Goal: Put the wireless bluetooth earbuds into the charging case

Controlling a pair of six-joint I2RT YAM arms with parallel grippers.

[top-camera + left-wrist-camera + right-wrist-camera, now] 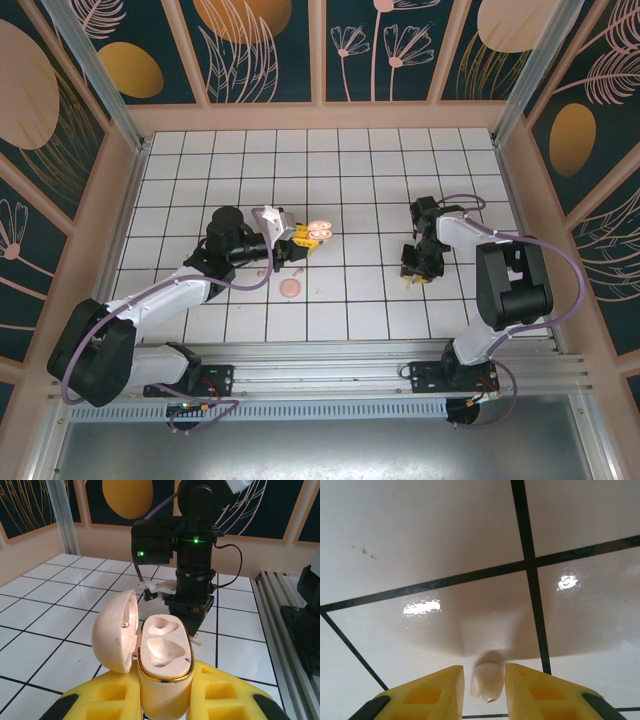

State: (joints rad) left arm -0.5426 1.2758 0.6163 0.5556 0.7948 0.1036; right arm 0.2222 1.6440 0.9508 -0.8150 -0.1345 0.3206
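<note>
the right jaws point down at the table and stand narrow on either side of one earbud, which rests on a white tile beside a black grout line. one yellow finger looks to be against it and a thin gap shows at the other, so i cannot tell whether the earbud is truly pinched. well apart to the left, the left jaws are clamped on the lower body of the charging case. its lid is swung open to one side and both sockets are bare. a round pink disc lies on the table near the left arm, apart from the case.

the main risk, as i judge it, is the pickup itself. the earbud is tiny, rounded and glossy, and it sits right at the finger tips. a squeeze that lands off-centre could squirt it away across the smooth tile, or leave it held crooked. a crooked hold would matter at the case, because the sockets are shaped and a wrongly turned earbud would likely sit proud or catch the gold rim. pressing too low could also scrape the finger tips on the table. at the case, the open lid stands just beside the sockets, so a careless approach could knock it or twist the case in the left jaws.
</note>
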